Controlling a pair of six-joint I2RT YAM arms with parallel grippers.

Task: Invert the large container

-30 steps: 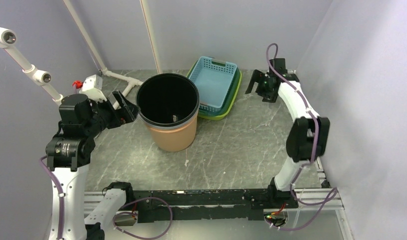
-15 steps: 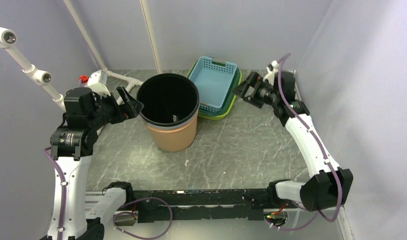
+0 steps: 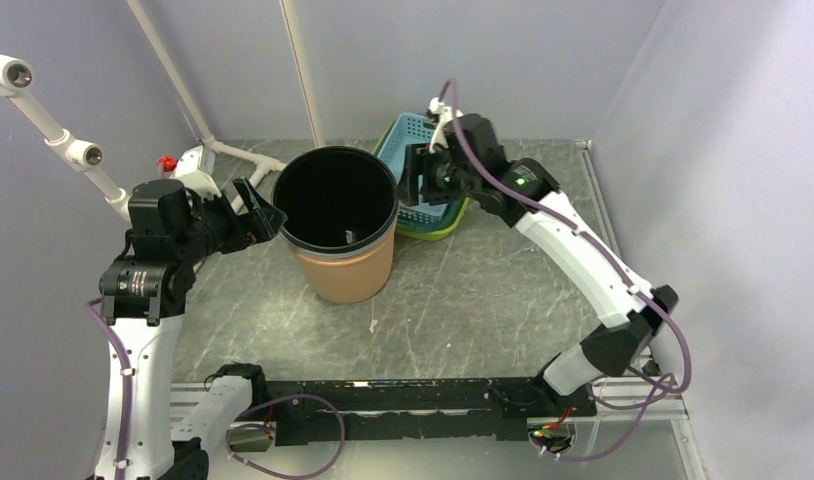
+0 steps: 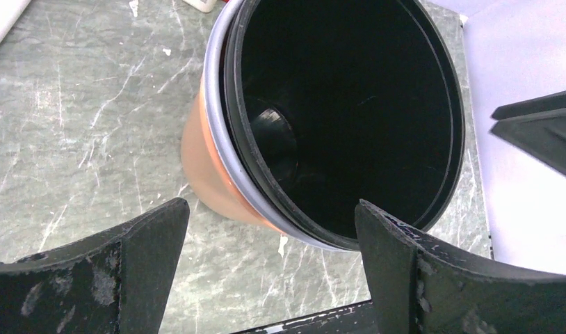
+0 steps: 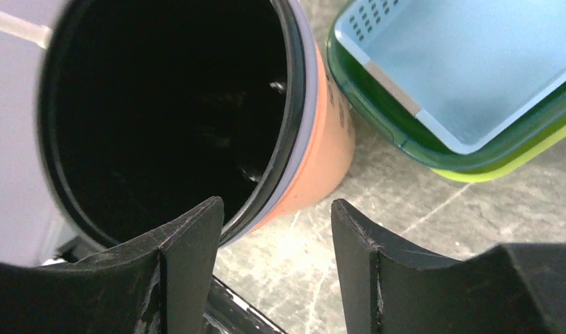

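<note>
The large container (image 3: 343, 262) is an orange bucket with a black inner liner and a grey rim, standing upright and open at the table's middle. It also shows in the left wrist view (image 4: 217, 174) and the right wrist view (image 5: 322, 153). My left gripper (image 3: 261, 213) is open and empty, just left of the rim and level with it. My right gripper (image 3: 415, 178) is open and empty, just right of the rim, above the basket. Neither gripper touches the bucket.
A light blue basket (image 3: 428, 165) nested in green ones (image 3: 453, 222) lies right behind the bucket, also in the right wrist view (image 5: 468, 76). A white pipe frame (image 3: 238, 152) and a small white device (image 3: 190, 165) stand at the back left. Walls close in on three sides.
My right arm has swung left from the back right corner to the bucket's right rim. My left gripper has barely moved.
</note>
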